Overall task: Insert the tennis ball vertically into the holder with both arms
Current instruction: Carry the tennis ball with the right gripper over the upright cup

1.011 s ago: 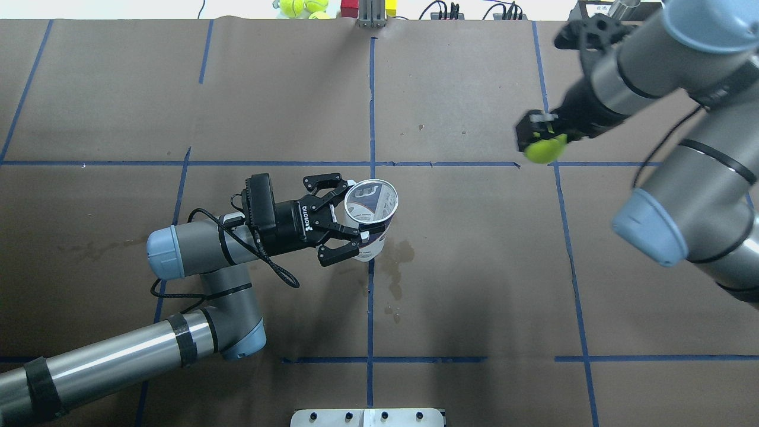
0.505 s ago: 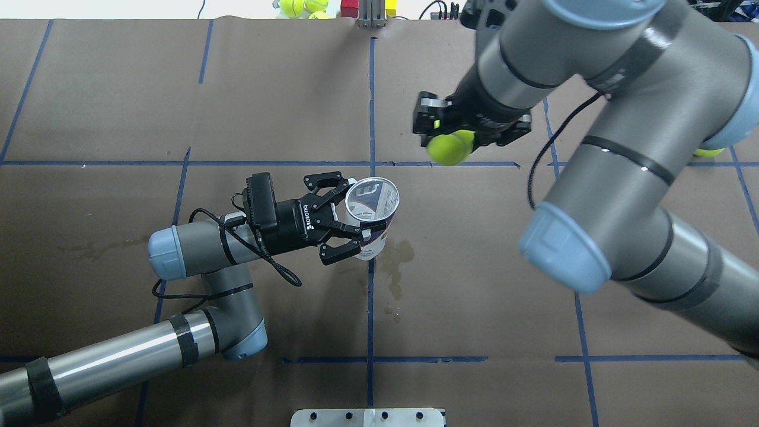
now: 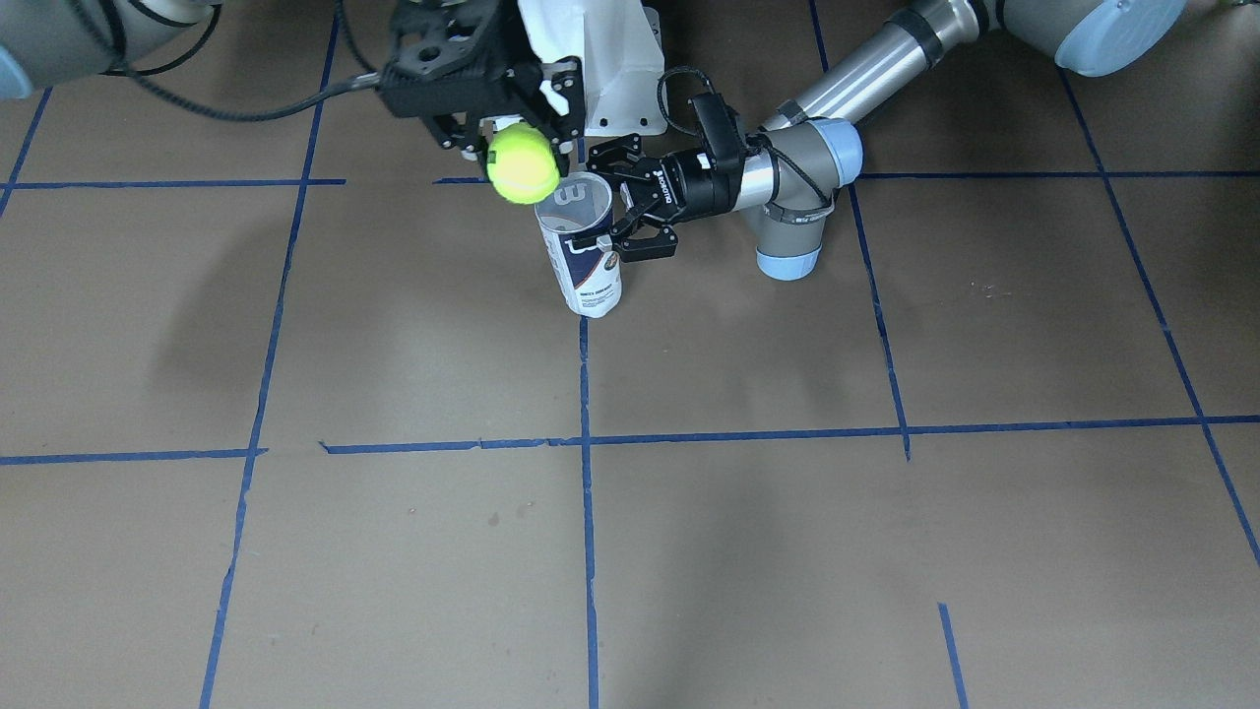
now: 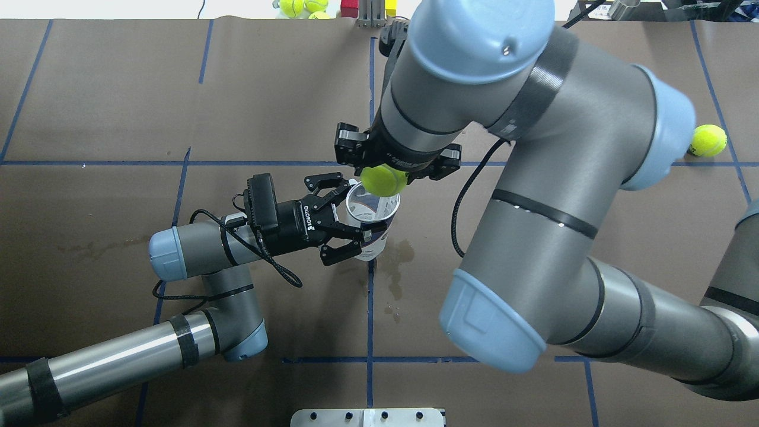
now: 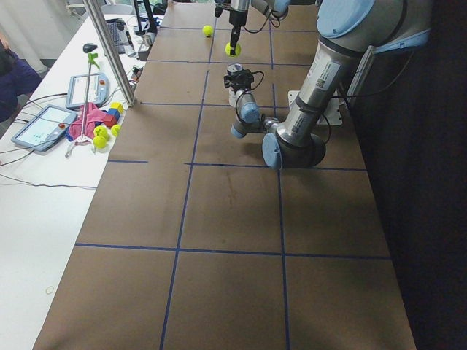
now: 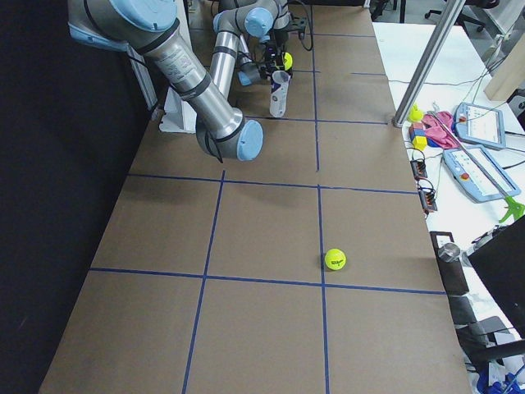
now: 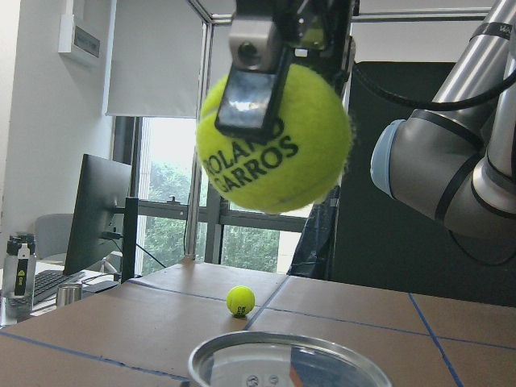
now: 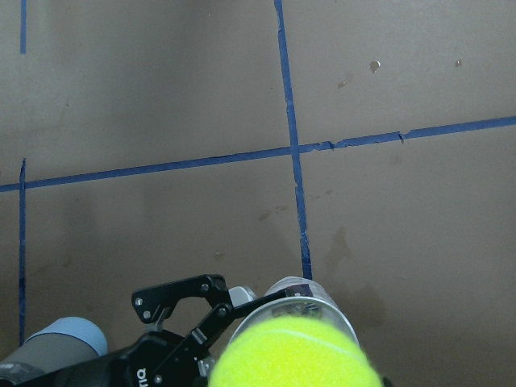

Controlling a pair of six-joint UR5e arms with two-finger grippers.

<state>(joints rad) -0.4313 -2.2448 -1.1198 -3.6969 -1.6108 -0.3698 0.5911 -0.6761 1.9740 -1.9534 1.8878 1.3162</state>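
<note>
Right black gripper [image 3: 519,150] is holding a yellow-green tennis ball [image 4: 382,180] just above the clear plastic tube holder [image 4: 372,209].
Left black gripper [image 4: 348,220] is clasping the holder's upper side, its fingers pressing on the wall; the holder is held upright just above the brown paper-covered table [image 4: 118,89].

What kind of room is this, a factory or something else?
Probably a robotics research lab: the left arm and right arm work over a table gridded with blue tape, and control tablets lie on a side bench.

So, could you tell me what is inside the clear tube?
No ball shows inside the holder; its mouth is open. The tennis ball, in the right tool, hangs above the rim and covers part of the opening, hiding some of the bottom.
</note>
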